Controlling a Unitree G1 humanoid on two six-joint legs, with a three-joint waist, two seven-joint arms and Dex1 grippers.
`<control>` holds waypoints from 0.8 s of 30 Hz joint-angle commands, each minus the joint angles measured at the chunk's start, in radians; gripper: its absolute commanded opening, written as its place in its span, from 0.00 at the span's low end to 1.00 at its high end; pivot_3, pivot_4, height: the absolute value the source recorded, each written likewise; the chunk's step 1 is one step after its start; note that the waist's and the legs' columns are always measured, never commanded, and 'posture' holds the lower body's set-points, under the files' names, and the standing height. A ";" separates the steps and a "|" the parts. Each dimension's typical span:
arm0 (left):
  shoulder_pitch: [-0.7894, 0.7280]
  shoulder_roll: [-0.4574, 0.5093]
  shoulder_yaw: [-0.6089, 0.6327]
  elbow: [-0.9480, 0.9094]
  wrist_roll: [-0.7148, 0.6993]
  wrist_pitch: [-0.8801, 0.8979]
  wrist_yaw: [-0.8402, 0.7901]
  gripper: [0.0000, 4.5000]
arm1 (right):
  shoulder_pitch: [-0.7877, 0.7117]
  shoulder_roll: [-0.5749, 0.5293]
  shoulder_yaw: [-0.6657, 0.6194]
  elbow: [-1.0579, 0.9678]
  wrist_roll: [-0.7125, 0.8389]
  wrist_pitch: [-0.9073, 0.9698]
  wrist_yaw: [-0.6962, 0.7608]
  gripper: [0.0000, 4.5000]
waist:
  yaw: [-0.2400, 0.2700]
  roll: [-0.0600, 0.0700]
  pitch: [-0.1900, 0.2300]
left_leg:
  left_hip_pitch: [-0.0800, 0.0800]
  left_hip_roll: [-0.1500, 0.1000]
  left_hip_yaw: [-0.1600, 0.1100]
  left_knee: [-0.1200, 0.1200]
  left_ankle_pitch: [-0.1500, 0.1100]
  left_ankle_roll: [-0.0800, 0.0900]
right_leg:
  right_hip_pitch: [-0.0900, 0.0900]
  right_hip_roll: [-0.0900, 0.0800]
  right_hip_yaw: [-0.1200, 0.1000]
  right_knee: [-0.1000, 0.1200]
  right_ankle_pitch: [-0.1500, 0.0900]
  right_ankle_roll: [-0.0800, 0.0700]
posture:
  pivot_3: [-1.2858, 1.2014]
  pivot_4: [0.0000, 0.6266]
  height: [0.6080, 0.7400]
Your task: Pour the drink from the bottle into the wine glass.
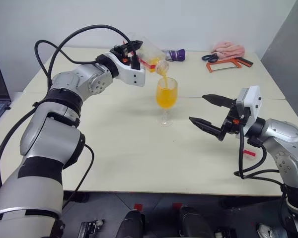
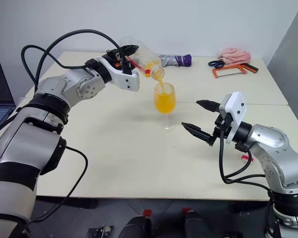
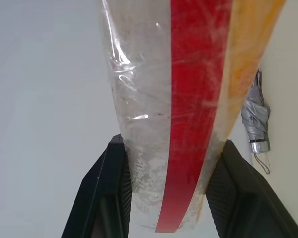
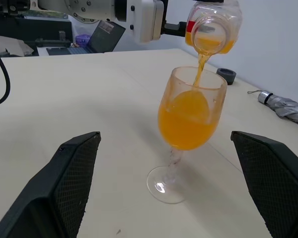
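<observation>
Your left gripper [image 1: 134, 53], upper centre of the frame, is clamped on the tipped bottle [image 1: 150, 55], its fingers mostly hidden behind it. The drink [image 1: 166, 96] streams into the wine glass [image 1: 166, 101] at centre. Your right gripper [image 1: 212, 113], centre right, stands wide and empty beside the glass.

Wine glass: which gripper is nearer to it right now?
Right. The right gripper hangs open beside the wine glass, level with its bowl, not touching. The left gripper is above and behind it, shut on the tilted bottle, which is pouring the drink.
</observation>
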State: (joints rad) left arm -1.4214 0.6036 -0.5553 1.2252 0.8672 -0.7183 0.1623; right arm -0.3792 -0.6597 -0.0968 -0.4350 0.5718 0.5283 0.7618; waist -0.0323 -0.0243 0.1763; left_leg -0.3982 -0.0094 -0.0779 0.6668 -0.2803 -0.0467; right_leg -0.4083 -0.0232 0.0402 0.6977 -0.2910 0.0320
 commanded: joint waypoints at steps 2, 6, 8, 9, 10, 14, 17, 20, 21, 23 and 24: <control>-0.026 -0.006 0.047 0.008 -0.067 0.017 -0.030 0.37 | -0.006 0.001 -0.006 -0.042 0.000 -0.015 -0.007 1.00 | 0.000 0.000 0.000 | 0.000 0.000 0.000 0.000 0.000 0.000 | 0.000 0.000 0.000 0.000 0.000 0.000 | 0.52 0.24 1.00; 0.001 -0.029 0.091 0.000 -0.146 0.009 -0.100 0.37 | -0.010 0.014 -0.003 -0.044 -0.016 -0.031 -0.026 1.00 | 0.000 0.000 0.000 | 0.000 0.000 0.000 0.000 0.000 -0.001 | 0.000 0.000 0.000 0.000 0.000 0.000 | 0.52 0.24 1.00; 0.022 -0.046 0.127 -0.010 -0.206 0.002 -0.156 0.37 | -0.011 0.022 0.000 -0.046 -0.027 -0.039 -0.033 1.00 | 0.000 0.000 0.000 | 0.000 0.000 0.000 0.000 0.000 -0.001 | 0.000 0.000 0.000 0.000 0.000 0.000 | 0.52 0.24 1.00; 0.031 -0.052 0.139 -0.018 -0.229 -0.003 -0.181 0.37 | -0.011 0.026 0.002 -0.046 -0.031 -0.044 -0.036 1.00 | 0.000 0.000 0.000 | 0.000 0.000 0.000 0.000 0.001 -0.001 | 0.000 0.000 0.000 0.000 0.000 0.000 | 0.52 0.24 1.00; 0.043 -0.063 0.162 -0.024 -0.265 0.000 -0.217 0.37 | -0.013 0.032 0.004 -0.046 -0.038 -0.051 -0.040 1.00 | 0.000 0.000 0.000 | 0.000 0.000 0.000 0.000 0.001 -0.002 | 0.000 0.000 0.000 0.000 0.000 0.000 | 0.52 0.24 1.00; 0.119 -0.106 0.258 -0.077 -0.422 0.035 -0.377 0.37 | -0.027 0.067 0.013 -0.034 -0.070 -0.081 -0.064 1.00 | -0.001 0.000 0.000 | 0.000 0.000 0.000 0.001 0.001 -0.002 | 0.000 0.000 0.000 0.001 0.000 0.000 | 0.52 0.24 1.00; 0.182 -0.126 0.358 -0.146 -0.567 0.127 -0.494 0.37 | -0.032 0.086 0.022 -0.035 -0.087 -0.097 -0.076 1.00 | -0.001 0.000 0.000 | 0.000 0.001 0.000 0.001 0.001 -0.002 | 0.000 0.000 0.000 0.001 0.000 0.000 | 0.52 0.24 1.00; 0.264 -0.123 0.465 -0.255 -0.711 0.267 -0.579 0.37 | -0.032 0.089 0.048 -0.050 -0.089 -0.091 -0.066 1.00 | -0.007 0.000 0.000 | 0.000 0.001 -0.001 0.001 0.001 -0.002 | -0.001 0.000 0.000 0.001 0.000 0.000 | 0.52 0.24 1.00; 0.298 -0.120 0.499 -0.296 -0.753 0.317 -0.599 0.37 | -0.035 0.088 0.061 -0.055 -0.082 -0.080 -0.057 1.00 | -0.010 0.000 0.000 | 0.000 0.002 -0.001 0.001 0.001 -0.002 | -0.001 0.000 0.000 0.002 0.000 0.000 | 0.52 0.24 1.00; 0.395 -0.115 0.570 -0.397 -0.846 0.443 -0.634 0.37 | -0.047 0.091 0.102 -0.070 -0.082 -0.060 -0.049 1.00 | -0.017 0.001 0.000 | 0.000 0.002 -0.003 0.001 0.001 -0.002 | -0.001 0.000 0.000 0.002 0.000 0.000 | 0.52 0.24 1.00; 0.443 -0.113 0.600 -0.450 -0.886 0.503 -0.648 0.37 | -0.053 0.093 0.121 -0.078 -0.084 -0.053 -0.048 1.00 | -0.023 0.001 -0.001 | 0.000 0.003 -0.003 0.001 0.001 -0.002 | -0.001 0.000 0.000 0.002 0.000 0.000 | 0.52 0.24 1.00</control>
State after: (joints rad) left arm -1.0105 0.4780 -0.0077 0.8527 0.0587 -0.2995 -0.4620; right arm -0.4122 -0.5680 0.0100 -0.4580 0.4840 0.4702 0.7051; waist -0.0550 -0.0231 0.1755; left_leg -0.3971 -0.0058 -0.0813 0.6680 -0.2789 -0.0492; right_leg -0.4092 -0.0235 0.0414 0.7004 -0.2910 0.0318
